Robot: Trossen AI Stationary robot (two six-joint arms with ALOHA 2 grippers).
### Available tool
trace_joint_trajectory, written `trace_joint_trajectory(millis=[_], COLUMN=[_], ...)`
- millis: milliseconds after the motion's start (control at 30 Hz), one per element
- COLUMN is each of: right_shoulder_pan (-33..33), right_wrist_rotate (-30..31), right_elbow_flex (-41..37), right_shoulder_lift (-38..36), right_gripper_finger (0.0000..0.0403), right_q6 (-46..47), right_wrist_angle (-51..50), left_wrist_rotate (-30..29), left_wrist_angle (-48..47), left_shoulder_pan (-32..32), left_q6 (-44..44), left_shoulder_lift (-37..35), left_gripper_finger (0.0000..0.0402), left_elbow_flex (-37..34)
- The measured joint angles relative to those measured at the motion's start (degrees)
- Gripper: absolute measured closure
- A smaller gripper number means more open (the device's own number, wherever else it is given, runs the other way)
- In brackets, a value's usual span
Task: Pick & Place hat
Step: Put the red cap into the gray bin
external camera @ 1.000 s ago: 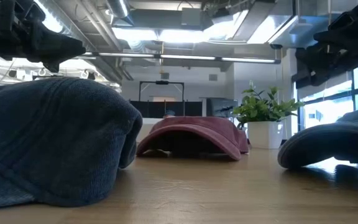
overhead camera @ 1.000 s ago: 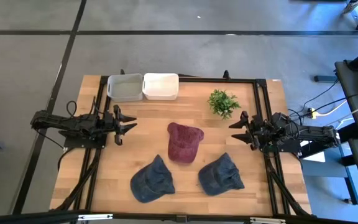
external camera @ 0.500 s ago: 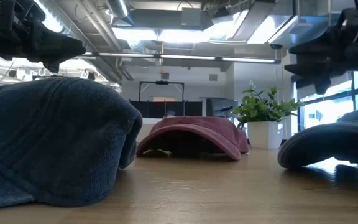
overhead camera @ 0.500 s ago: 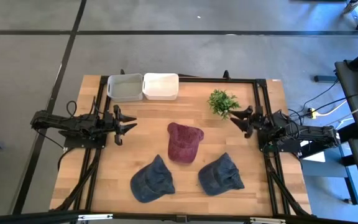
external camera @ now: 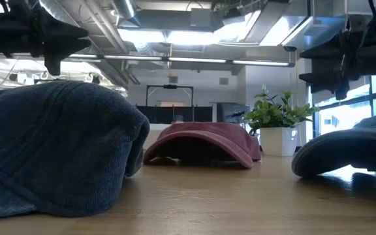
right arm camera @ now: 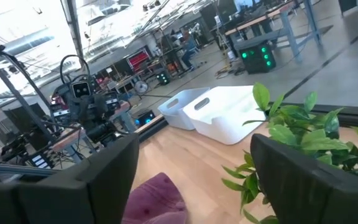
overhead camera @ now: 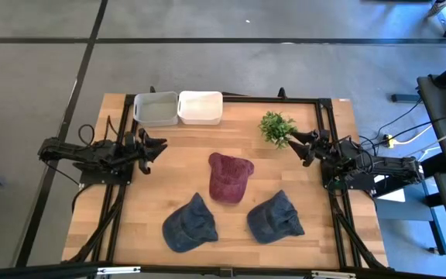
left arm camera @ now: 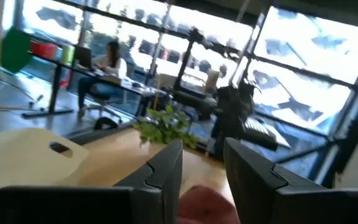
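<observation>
A maroon hat (overhead camera: 228, 177) lies crown up at the table's middle, resting on its brim and rim (external camera: 204, 143). Two dark blue hats sit nearer the near edge, one to the left (overhead camera: 190, 225) and one to the right (overhead camera: 276, 217). My left gripper (overhead camera: 159, 145) hovers left of the maroon hat, open with a narrow gap (left arm camera: 202, 180); the hat's top (left arm camera: 207, 202) shows between its fingers. My right gripper (overhead camera: 297, 144) hovers right of the hat, next to the plant, and is wide open (right arm camera: 194, 180). The maroon hat (right arm camera: 157, 199) lies ahead of it.
A small potted plant (overhead camera: 277, 126) stands close beside the right gripper. A grey bin (overhead camera: 156, 108) and a white bin (overhead camera: 200, 107) sit at the far edge. Bare wood (overhead camera: 184, 155) lies between the left gripper and the maroon hat.
My right gripper has moved toward the far edge, ending beside the plant, and has turned somewhat. My left gripper has shifted a little toward the far edge and tipped. The hats have stayed where they were.
</observation>
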Motion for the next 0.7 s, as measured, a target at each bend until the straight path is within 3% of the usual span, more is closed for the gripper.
trace_joint_trajectory(millis=[367, 700], right_shoulder_pan=[0.0, 0.0], right_wrist_rotate=[0.7, 8.6], right_elbow_flex=[0.0, 0.0], right_shoulder_lift=[0.0, 0.0], right_gripper_finger=[0.0089, 0.0089], right_q6=[0.8, -3.2], right_wrist_angle=[0.0, 0.4], left_wrist_rotate=[-5.6, -8.1], left_wrist_angle=[-0.1, 2.3], left_shoulder_pan=[0.0, 0.0], left_q6=[2.2, 1.2], left_shoulder_lift=[0.0, 0.0], left_gripper_finger=[0.0281, 0.0186], left_elbow_flex=[0.0, 0.0])
